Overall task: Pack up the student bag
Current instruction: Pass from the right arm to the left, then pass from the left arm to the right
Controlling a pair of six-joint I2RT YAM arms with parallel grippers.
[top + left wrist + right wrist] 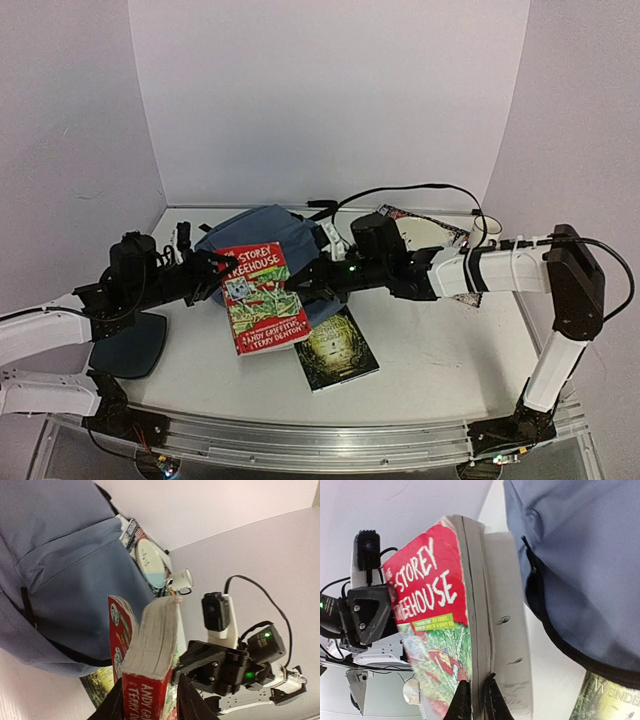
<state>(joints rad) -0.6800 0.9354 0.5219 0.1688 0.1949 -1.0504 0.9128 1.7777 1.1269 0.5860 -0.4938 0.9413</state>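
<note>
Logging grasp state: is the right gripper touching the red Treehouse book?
Touching. The right wrist view shows the right gripper pinching the page edge of the red Treehouse book, with no gap at either fingertip.

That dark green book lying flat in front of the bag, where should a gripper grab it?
Probably the near right corner, from the right: the dark green book lies flat and skewed with that corner free, while its far corner sits below the red book beside the student bag.

Book (262,297) hides student bag (255,228) (partly)
</note>
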